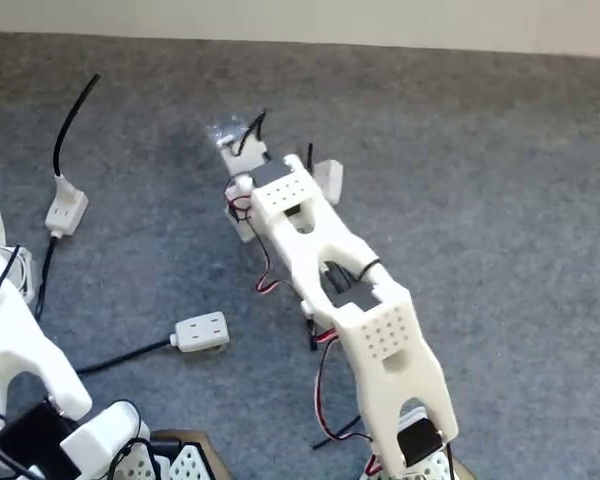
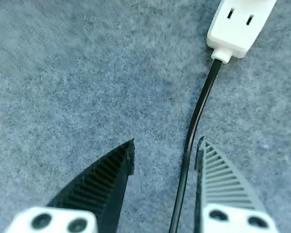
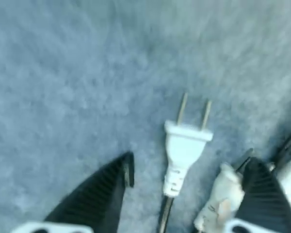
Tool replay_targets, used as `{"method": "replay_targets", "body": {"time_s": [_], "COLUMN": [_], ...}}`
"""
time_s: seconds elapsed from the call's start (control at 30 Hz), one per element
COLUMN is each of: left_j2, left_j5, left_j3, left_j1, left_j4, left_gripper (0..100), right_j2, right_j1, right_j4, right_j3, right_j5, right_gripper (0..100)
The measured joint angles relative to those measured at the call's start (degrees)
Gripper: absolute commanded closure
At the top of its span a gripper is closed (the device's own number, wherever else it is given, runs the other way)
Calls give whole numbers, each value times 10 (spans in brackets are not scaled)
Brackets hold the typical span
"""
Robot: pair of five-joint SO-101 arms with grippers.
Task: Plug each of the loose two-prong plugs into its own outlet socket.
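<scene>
A white two-prong plug (image 3: 184, 145) lies flat on the grey carpet, prongs pointing away from my right gripper (image 3: 191, 162). That gripper is open, its fingers on either side of the plug and not touching it. A second white piece (image 3: 217, 206) lies against one finger. My left gripper (image 2: 167, 145) is open over the black cord (image 2: 196, 121) of a white outlet socket (image 2: 237, 24). In the high view this socket (image 1: 66, 212) lies at the left, a second socket (image 1: 200, 332) nearer the middle, and the right arm (image 1: 320, 250) stretches to the plugs (image 1: 242, 150).
Grey carpet (image 1: 500, 200) covers the whole floor, open on the right. A black cable (image 1: 70, 120) curves up from the far-left socket. Red and black servo wires (image 1: 325, 390) hang under the right arm. The left arm (image 1: 20, 350) sits at the bottom left.
</scene>
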Motion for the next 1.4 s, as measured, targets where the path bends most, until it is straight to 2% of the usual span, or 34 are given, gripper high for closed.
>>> {"method": "replay_targets", "body": {"time_s": [0.27,0.43,0.67,1.4], "left_j2": [0,0,0,0], "left_j5": [0,0,0,0], "left_j3": [10,10,10,10], "left_j1": [-1,0,-1,-1], "left_j4": [-4,-4,-4,-4], "left_gripper": [783,783,783,783], "right_j2": [0,0,3,3], "right_j1": [-9,-12,-18,-50], "right_j4": [11,44,87,66], "right_j3": [-5,-12,-44,-37], "right_j5": [-4,-47,-59,-59], "right_gripper": [694,694,694,693]}}
